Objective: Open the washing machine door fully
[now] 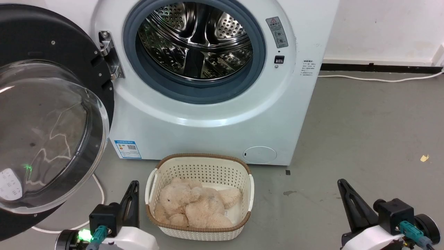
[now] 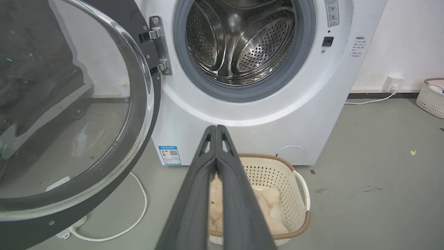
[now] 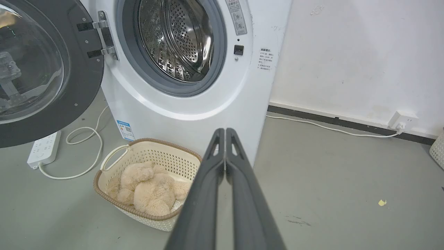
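Observation:
The washing machine door [image 1: 48,132] [image 2: 69,114] [image 3: 38,69], a round glossy black frame with a bulging clear glass bowl, stands swung wide open to the left on its metal hinge [image 1: 110,55]. The steel drum [image 1: 196,41] lies exposed inside its grey rubber ring. My left gripper [image 1: 133,184] [image 2: 216,127] is shut and empty, low in front of the machine, right of the door and apart from it. My right gripper [image 1: 341,182] [image 3: 225,130] is shut too, holding nothing, over the floor to the machine's right.
A cream basket [image 1: 239,166] holding a beige plush bear [image 1: 194,206] sits on the floor before the machine, between my grippers. A white power strip [image 3: 44,147] and cable [image 3: 86,139] lie under the open door. Grey floor stretches to the right, up to the white wall [image 3: 347,52].

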You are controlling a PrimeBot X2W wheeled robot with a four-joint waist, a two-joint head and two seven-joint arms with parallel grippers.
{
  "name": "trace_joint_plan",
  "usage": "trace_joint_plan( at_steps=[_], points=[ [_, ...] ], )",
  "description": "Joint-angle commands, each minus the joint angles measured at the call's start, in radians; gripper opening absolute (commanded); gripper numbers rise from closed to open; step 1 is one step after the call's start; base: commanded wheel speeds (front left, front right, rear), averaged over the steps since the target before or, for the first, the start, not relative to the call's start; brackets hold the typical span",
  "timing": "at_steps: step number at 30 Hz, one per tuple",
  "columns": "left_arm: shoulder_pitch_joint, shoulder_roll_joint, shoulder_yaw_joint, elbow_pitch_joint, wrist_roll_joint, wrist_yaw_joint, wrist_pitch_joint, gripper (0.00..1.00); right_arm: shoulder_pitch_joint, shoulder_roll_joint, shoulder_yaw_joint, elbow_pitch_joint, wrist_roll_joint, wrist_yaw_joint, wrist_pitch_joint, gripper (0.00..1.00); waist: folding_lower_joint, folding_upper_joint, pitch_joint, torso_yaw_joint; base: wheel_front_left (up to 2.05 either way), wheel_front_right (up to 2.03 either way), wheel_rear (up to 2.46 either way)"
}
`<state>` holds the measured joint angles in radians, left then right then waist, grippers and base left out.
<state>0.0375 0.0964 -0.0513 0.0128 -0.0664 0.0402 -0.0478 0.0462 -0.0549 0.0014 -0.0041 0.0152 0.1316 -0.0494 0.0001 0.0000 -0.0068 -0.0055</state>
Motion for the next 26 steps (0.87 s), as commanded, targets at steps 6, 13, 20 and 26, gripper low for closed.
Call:
trace_joint_plan(
  at_steps=[6, 13, 20, 26],
  points=[
    [-0.023, -0.018, 0.018, -0.007, 0.025, -0.016, 0.016, 0.00, -0.026, 0.004, -0.001, 0.003, -0.009, -0.001, 0.017, 0.00, -0.0001, 0.0000, 0.002, 0.002, 0.00, 0.00, 0.00],
    [-0.029, -0.031, 0.033, -0.010, 0.043, -0.026, 0.030, 0.00, -0.035, 0.004, -0.001, 0.004, -0.012, -0.001, 0.031, 0.00, -0.0001, 0.0000, 0.004, 0.003, 0.00, 0.00, 0.00],
    [-0.036, -0.043, 0.047, -0.012, 0.061, -0.037, 0.044, 0.00, -0.044, 0.005, -0.001, 0.004, -0.014, -0.001, 0.045, 0.00, -0.0001, 0.0000, 0.006, 0.005, 0.00, 0.00, 0.00],
    [-0.038, -0.046, 0.051, -0.013, 0.066, -0.040, 0.048, 0.00, -0.046, 0.005, -0.001, 0.004, -0.015, -0.001, 0.049, 0.00, -0.0001, 0.0000, 0.007, 0.006, 0.00, 0.00, 0.00]
  ],
)
